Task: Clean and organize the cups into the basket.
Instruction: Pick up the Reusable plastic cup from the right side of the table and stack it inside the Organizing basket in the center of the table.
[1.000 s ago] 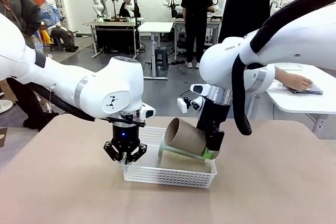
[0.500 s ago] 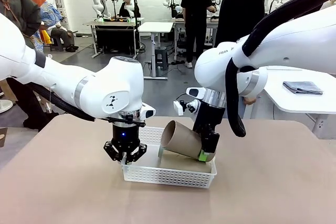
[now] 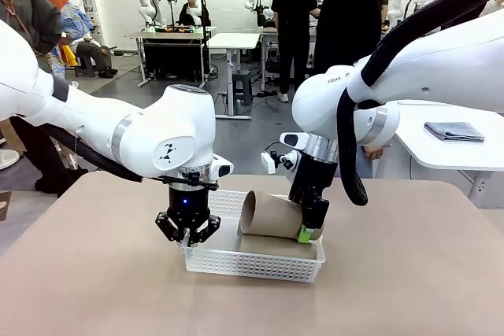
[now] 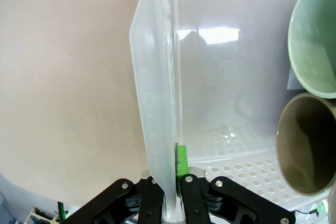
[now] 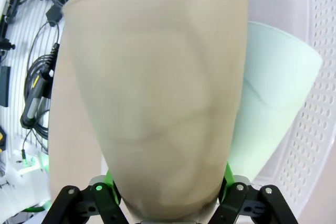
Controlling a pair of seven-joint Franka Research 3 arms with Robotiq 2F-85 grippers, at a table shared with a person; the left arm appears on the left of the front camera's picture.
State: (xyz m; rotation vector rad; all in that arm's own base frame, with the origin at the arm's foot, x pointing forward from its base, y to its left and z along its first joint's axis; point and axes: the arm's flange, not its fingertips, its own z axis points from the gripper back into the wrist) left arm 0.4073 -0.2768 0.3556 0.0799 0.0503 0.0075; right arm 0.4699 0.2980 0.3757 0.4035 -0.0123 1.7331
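Nearest me on the tan surface, lower centre of the front view, my left gripper is clenched on the near-left rim of the basket, steadying it. Just behind, mid-frame, the tan cup lies on its side in the basket over the mint cup. My right gripper sits around the tan cup's base; whether it has let go I cannot tell. I judge this the placing step: next, release fully and back out without dragging the cup.
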